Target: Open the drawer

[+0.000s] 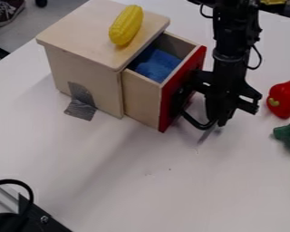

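Drawer (141,99) is located at the upper centre of the frame, partly extended from the right side of a pale wooden cabinet (81,34). Its side walls are pale wood; its front panel (181,88) is red and faces right. A black curved handle (195,121) projects from the front panel near its lower part. A blue lining (155,64) is visible inside the open section.

The arm (231,36) enters at the upper right and hangs down directly beside the front panel. The gripper (217,120) is positioned low, right of centre, at the outer end of the handle. Whether the jaws are open, closed or gripping the handle cannot be determined.

A yellow corn cob (126,25) lies on top of the cabinet, near the edge above the drawer. Grey tape (81,102) runs from the left side wall of the cabinet onto the white worktop (111,172). A red pepper (284,99) rests on the worktop at the right edge of the frame, with a green object (289,132) just below it. A black cable (21,183) curves above black equipment (35,222) at the lower left.
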{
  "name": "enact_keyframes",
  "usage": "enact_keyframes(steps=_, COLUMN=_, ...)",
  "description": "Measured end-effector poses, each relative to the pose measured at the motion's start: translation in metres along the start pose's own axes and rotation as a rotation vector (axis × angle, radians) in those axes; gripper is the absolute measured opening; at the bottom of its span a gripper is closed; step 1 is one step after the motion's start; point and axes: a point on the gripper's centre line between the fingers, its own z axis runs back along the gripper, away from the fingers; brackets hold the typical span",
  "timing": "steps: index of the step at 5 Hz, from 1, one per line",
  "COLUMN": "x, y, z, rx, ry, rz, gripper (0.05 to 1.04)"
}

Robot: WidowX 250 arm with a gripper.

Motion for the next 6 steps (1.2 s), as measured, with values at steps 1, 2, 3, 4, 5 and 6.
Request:
enact_keyframes(steps=1, x=0.001, y=-0.001, z=0.0, rx=0.001, ry=-0.004, rz=-0.004, gripper=0.167)
enact_keyframes(steps=2, x=0.002, y=-0.005, z=0.002, rx=0.011, ry=-0.029, rz=-0.09, gripper=0.403)
enact_keyframes(steps=3, x=0.006, y=-0.007, z=0.021, rx=0.01, ry=-0.081, rz=-0.095, gripper=0.7)
enact_keyframes(steps=4, x=0.008, y=-0.007, z=0.04, rx=0.012, ry=-0.121, rz=-0.084, gripper=0.966)
enact_keyframes(steps=5, x=0.006, y=-0.003, z=0.056, rx=0.024, ry=-0.132, rz=-0.059, gripper=0.997)
enact_keyframes(steps=6, x=0.007, y=-0.001, z=0.076, rx=0.047, ry=-0.156, rz=-0.028, gripper=0.997)
